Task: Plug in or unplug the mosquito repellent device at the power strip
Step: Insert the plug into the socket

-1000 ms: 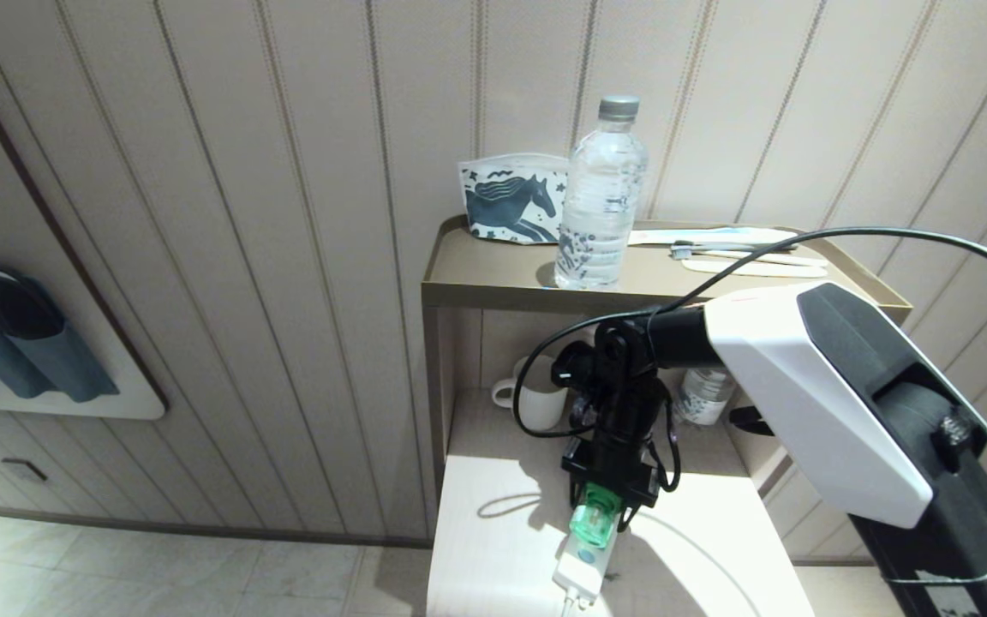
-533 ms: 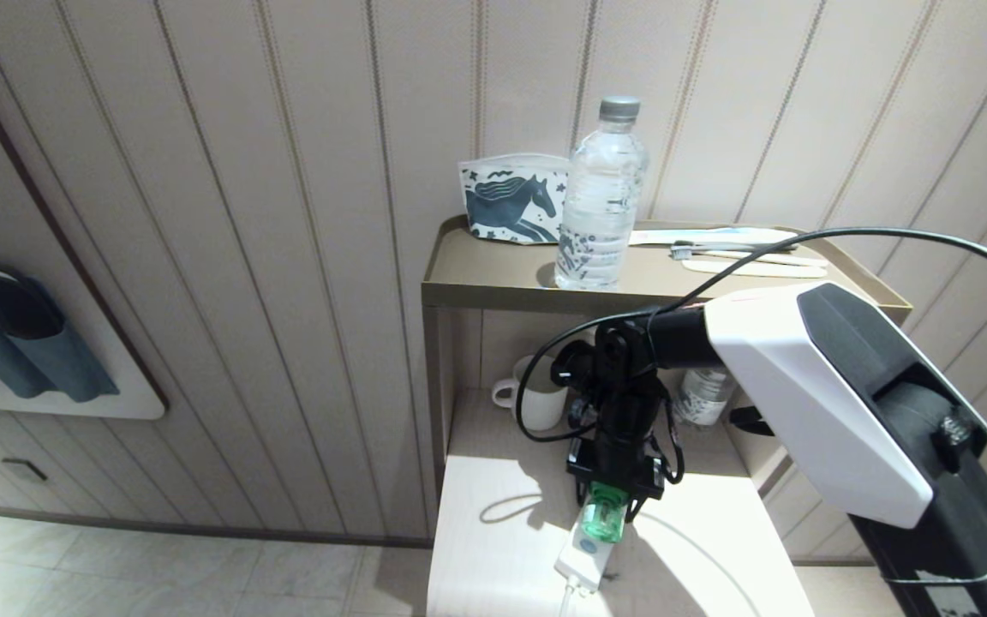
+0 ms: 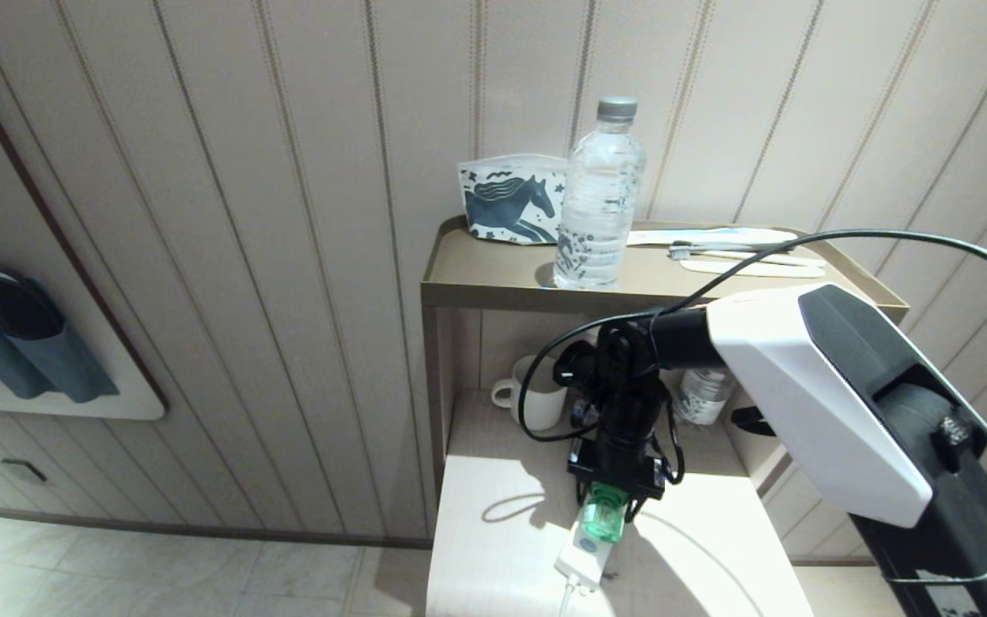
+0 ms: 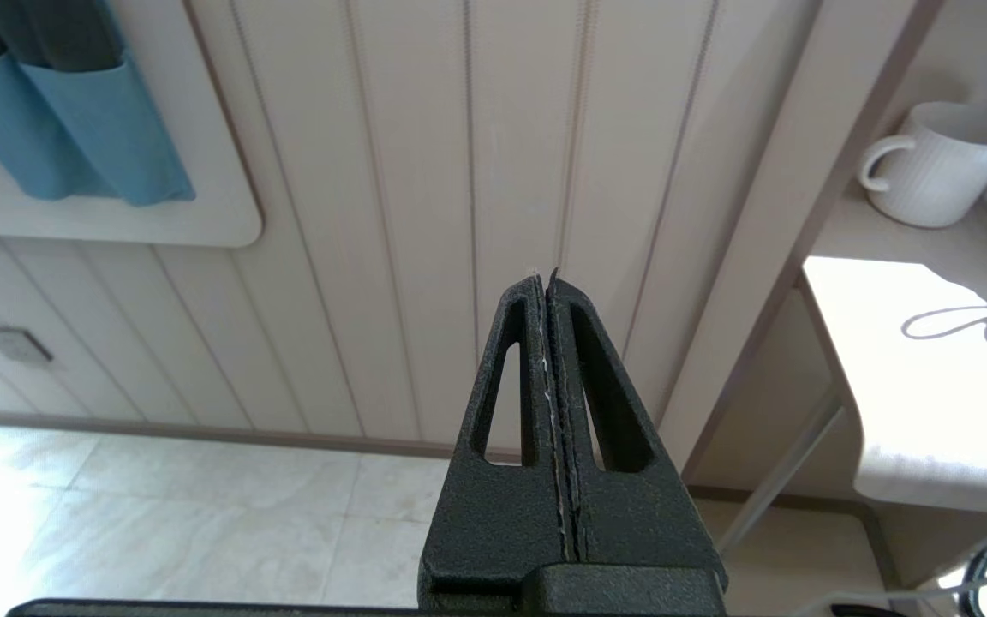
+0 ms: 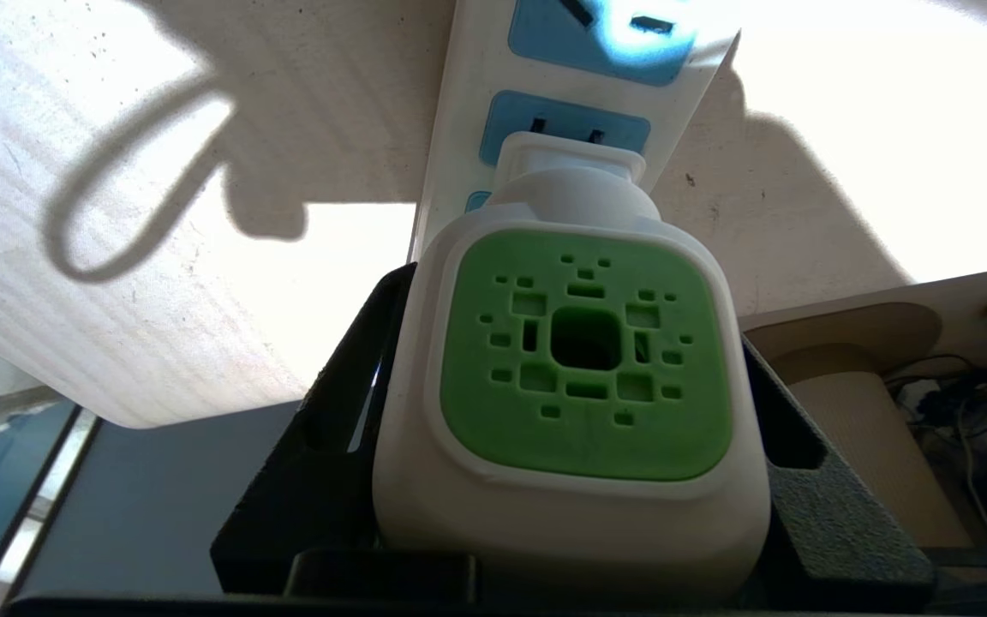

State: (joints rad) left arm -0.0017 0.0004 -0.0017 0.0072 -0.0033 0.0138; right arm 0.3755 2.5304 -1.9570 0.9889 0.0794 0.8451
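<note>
Right gripper (image 5: 575, 480) clamped on mosquito repellent device (image 5: 579, 377) at power strip (image 5: 545, 103); left gripper (image 4: 547, 296) pressed together, idle.

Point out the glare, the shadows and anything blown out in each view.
Head view: hard light on the white table, with a looped cable shadow beside the power strip. Right wrist view: the table burns out to white at upper right, glare washes the strip's far socket, and the arm's shadow crosses behind the mosquito repellent device. Left wrist view: the floor and tabletop are overexposed.
</note>
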